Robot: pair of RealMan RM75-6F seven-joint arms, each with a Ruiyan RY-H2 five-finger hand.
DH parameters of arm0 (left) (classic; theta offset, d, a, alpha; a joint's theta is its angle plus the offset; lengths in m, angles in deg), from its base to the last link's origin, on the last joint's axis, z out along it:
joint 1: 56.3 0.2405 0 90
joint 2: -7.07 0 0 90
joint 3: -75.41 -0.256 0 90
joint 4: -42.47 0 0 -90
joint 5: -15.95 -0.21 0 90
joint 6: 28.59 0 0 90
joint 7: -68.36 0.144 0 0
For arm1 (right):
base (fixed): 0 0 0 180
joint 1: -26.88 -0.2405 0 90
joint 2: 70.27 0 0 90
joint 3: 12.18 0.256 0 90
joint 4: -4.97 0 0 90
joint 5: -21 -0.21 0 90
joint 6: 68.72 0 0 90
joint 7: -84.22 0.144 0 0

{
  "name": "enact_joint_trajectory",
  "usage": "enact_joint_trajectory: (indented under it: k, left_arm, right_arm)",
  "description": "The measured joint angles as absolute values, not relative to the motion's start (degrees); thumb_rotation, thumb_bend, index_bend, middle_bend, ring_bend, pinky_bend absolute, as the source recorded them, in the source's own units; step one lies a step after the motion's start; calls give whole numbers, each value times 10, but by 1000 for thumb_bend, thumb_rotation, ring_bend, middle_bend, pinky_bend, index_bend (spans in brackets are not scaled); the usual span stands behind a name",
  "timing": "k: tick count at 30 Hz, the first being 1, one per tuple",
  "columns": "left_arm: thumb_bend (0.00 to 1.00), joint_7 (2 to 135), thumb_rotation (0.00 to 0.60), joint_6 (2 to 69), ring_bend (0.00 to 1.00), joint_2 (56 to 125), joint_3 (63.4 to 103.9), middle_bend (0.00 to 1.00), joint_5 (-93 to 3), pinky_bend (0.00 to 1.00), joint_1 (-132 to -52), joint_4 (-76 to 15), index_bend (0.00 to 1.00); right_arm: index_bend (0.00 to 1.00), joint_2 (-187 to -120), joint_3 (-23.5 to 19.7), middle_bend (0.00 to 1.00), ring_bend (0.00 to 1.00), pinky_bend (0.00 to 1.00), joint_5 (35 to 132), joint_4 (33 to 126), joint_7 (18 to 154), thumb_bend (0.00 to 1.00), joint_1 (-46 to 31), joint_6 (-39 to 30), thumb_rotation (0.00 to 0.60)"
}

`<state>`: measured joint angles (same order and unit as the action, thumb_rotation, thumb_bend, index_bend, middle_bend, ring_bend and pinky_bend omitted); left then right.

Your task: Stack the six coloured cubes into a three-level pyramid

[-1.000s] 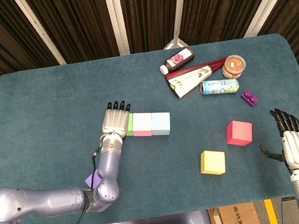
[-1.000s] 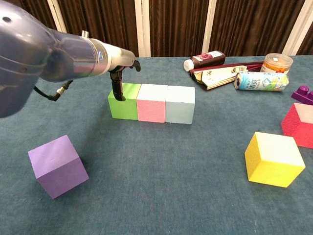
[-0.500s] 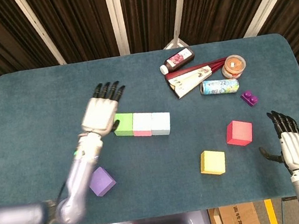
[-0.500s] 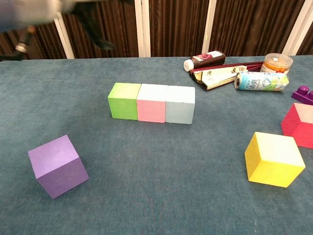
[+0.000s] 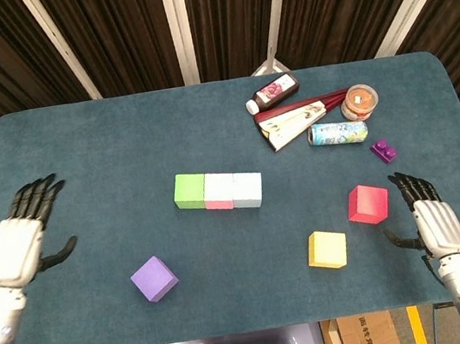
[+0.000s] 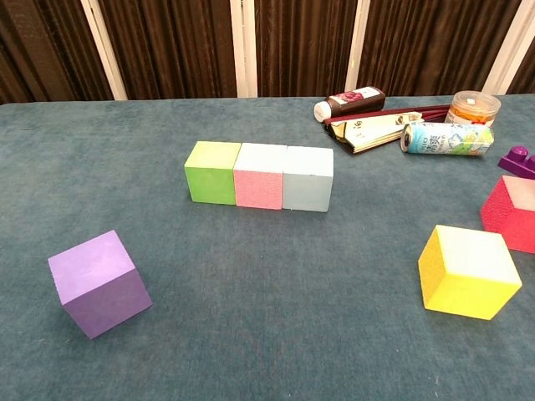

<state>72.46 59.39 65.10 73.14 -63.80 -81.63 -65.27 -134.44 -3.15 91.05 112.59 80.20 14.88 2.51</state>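
A green cube (image 5: pixel 189 190) (image 6: pixel 212 171), a pink cube (image 5: pixel 218 192) (image 6: pixel 260 175) and a pale blue cube (image 5: pixel 247 190) (image 6: pixel 308 178) stand touching in a row mid-table. A purple cube (image 5: pixel 154 278) (image 6: pixel 99 282) lies alone at the front left. A yellow cube (image 5: pixel 327 249) (image 6: pixel 468 271) and a red cube (image 5: pixel 367 204) (image 6: pixel 512 213) lie at the front right. My left hand (image 5: pixel 20 242) hovers open at the far left edge, away from every cube. My right hand (image 5: pixel 429 221) is open just right of the red cube, holding nothing. Neither hand shows in the chest view.
Clutter sits at the back right: a dark bottle (image 5: pixel 273 92), a folding fan (image 5: pixel 296 121), a printed can (image 5: pixel 338 132), a round tub (image 5: pixel 360 101) and a small purple toy brick (image 5: pixel 383 150).
My left hand has pulled away from the green cube, swinging left and back to the table's left edge. My right hand has crept left toward the red cube. The cubes have not moved.
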Motion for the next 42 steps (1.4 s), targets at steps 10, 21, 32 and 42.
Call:
enact_joint_trajectory:
  k: [10, 21, 32, 42]
  left_arm:
    - [359, 657, 600, 645, 0, 688, 709, 0, -671, 0, -730, -569, 16]
    - [359, 597, 600, 670, 0, 730, 720, 0, -702, 0, -690, -512, 14]
    - [359, 606, 600, 650, 0, 735, 739, 0, -696, 0, -679, -506, 0]
    - [359, 613, 600, 628, 0, 738, 754, 0, -694, 0, -677, -505, 2]
  right_arm:
    - [84, -1344, 3, 91, 0, 0, 692, 1203, 573, 287, 64, 9, 600]
    - [84, -1420, 31, 92, 0, 0, 504, 1156, 435, 286, -48, 26, 600]
    - [85, -1435, 23, 91, 0, 0, 437, 1130, 391, 286, -89, 11, 600]
    - [84, -1417, 15, 91, 0, 0, 397, 1144, 378, 287, -109, 17, 600]
